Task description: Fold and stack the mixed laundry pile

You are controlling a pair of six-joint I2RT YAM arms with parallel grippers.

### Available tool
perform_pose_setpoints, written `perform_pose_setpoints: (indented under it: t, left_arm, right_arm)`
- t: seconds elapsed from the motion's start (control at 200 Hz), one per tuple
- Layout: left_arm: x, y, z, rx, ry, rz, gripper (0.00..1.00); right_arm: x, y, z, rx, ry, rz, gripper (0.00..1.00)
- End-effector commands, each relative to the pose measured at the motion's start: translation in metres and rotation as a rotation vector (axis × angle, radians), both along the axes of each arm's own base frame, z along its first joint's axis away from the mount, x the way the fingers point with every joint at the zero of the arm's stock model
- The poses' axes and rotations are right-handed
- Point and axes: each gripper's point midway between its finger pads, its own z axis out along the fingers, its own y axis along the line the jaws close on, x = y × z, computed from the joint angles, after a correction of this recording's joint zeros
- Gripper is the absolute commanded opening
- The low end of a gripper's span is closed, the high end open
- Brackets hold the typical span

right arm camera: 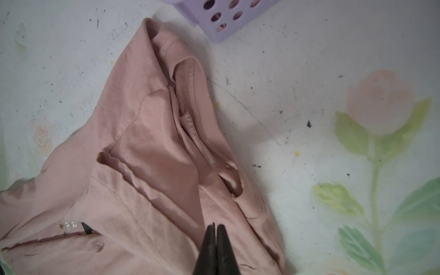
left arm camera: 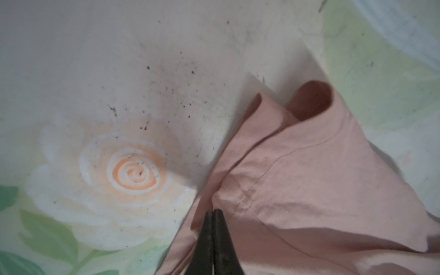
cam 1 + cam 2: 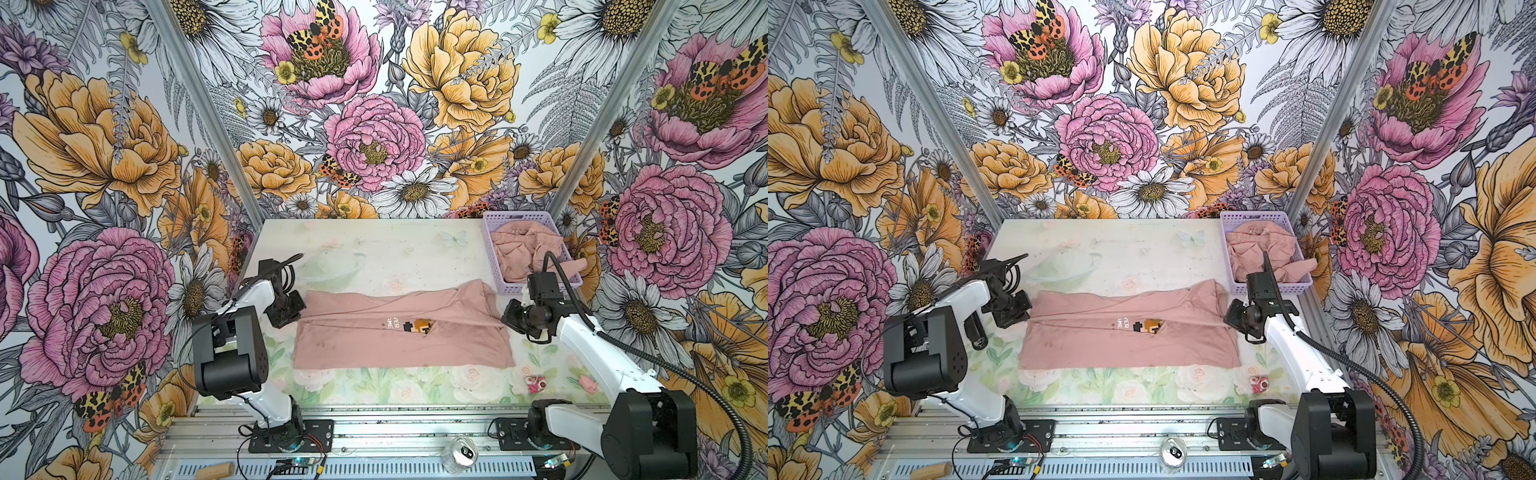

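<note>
A dusty-pink T-shirt (image 3: 374,349) (image 3: 1100,349) lies spread across the middle of the table, with its far half folded forward. A slit in the fold shows part of its pixel print (image 3: 420,326) and white lettering. My left gripper (image 3: 300,316) (image 2: 213,210) is shut on the shirt's left edge by the hem. My right gripper (image 3: 505,321) (image 1: 215,225) is shut on its right edge, near the collar (image 1: 190,78). A crease runs between them. A second pink garment (image 3: 521,249) (image 3: 1262,249) lies crumpled in the lavender basket (image 3: 519,216) (image 3: 1254,215).
The basket stands at the table's back right corner, just behind my right gripper; its corner (image 1: 221,21) shows in the right wrist view. Two small pink objects (image 3: 534,383) (image 3: 588,383) lie front right. A can (image 3: 463,455) and a wooden piece (image 3: 214,471) rest on the front rail.
</note>
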Motion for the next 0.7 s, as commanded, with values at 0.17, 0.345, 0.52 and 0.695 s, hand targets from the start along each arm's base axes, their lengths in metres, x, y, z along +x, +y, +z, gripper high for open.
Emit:
perform_pose_setpoints:
  t: [0.17,0.345,0.52,0.695]
  left_arm:
    - [-0.016,-0.006,-0.019,-0.029,0.061,-0.003,0.0]
    - [-0.021,-0.01,-0.013,-0.038,0.053,0.002,0.31]
    - [-0.014,-0.011,0.013,-0.023,-0.023,0.015,0.49]
    - [0.013,-0.027,0.043,-0.008,-0.119,-0.028,0.49]
  right_arm:
    - [-0.005,-0.002,-0.012,0.002,0.043,-0.028,0.0]
    - [-0.015,0.005,-0.026,0.031,0.103,-0.028,0.03]
    - [-0.011,0.0,-0.003,-0.045,0.03,-0.051,0.26]
    - [0.016,0.02,0.031,-0.125,-0.061,0.061,0.31]
